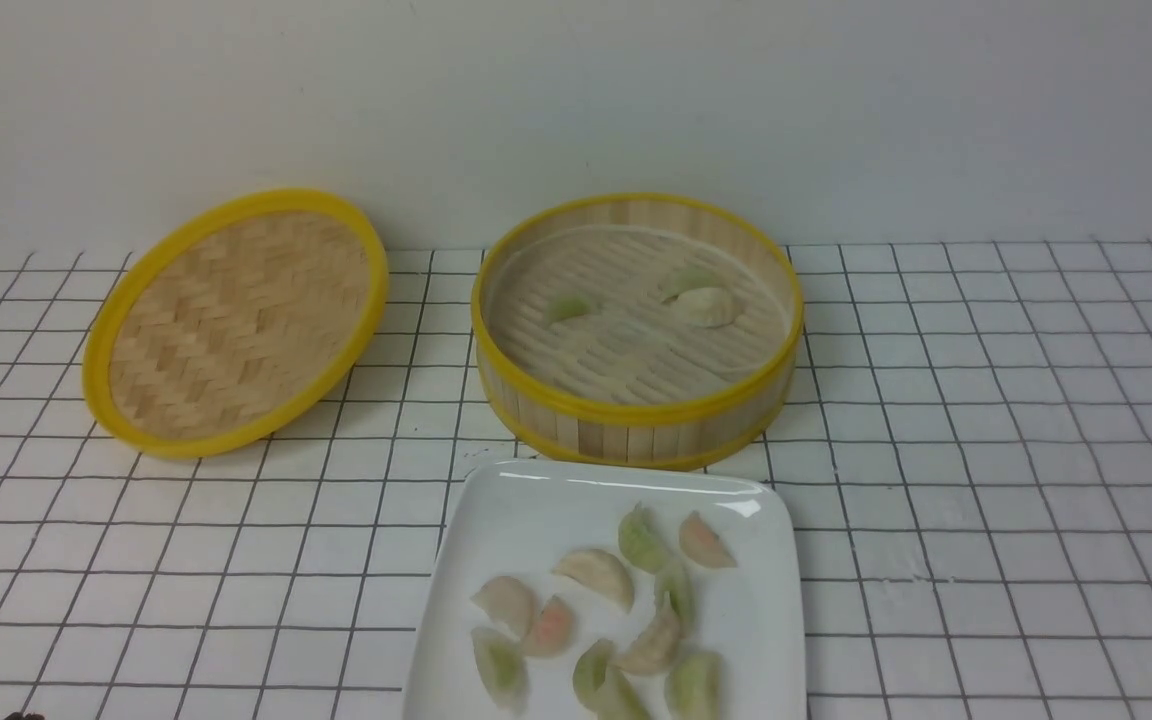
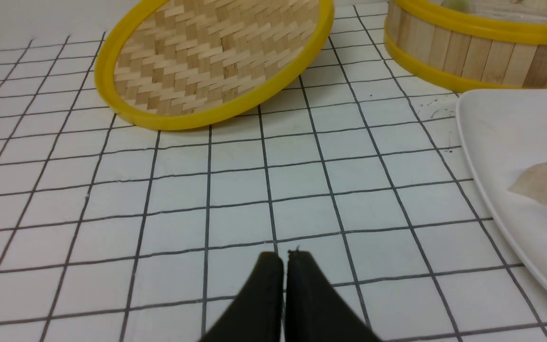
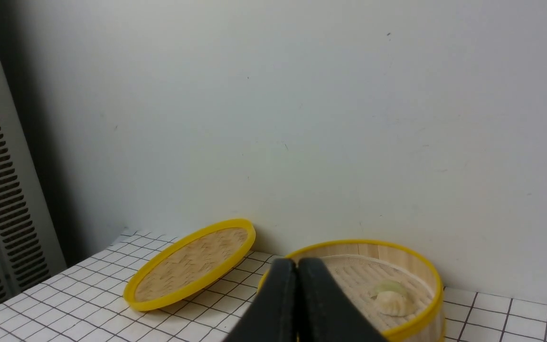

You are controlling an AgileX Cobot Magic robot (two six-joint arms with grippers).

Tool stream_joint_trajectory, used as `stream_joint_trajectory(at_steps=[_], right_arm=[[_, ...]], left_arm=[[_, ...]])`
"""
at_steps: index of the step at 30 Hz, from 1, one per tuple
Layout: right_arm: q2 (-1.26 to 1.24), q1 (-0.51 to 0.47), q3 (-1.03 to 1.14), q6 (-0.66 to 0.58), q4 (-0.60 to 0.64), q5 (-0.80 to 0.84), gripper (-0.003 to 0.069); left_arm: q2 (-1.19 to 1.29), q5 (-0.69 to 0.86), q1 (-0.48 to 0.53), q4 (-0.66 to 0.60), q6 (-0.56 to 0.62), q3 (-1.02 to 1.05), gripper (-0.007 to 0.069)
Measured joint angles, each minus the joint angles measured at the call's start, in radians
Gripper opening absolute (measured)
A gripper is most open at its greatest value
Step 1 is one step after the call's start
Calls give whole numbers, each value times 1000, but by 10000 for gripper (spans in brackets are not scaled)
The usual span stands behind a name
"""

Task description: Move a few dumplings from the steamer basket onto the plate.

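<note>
our left claw sits closed and empty low over the table; our right claw is closed too, holding nothing. ten or so dumplings lie on the plate, three remain in the steamer basket. if we fetch another, we should open wide and descend clear of the rim.

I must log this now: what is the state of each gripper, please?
Left gripper: closed, holding nothing.
Right gripper: closed, holding nothing.
</note>
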Motion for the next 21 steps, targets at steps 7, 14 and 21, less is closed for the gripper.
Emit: stream_joint_trajectory(at_steps=[7, 14, 21], right_arm=[[0, 0, 0, -5, 19, 0, -15], [0, 0, 0, -345, 337, -3, -15], [0, 0, 0, -684, 611, -39, -15]], left_arm=[[0, 0, 0, 0, 0, 0, -6], [0, 0, 0, 0, 0, 0, -6], [0, 0, 0, 0, 0, 0, -6]])
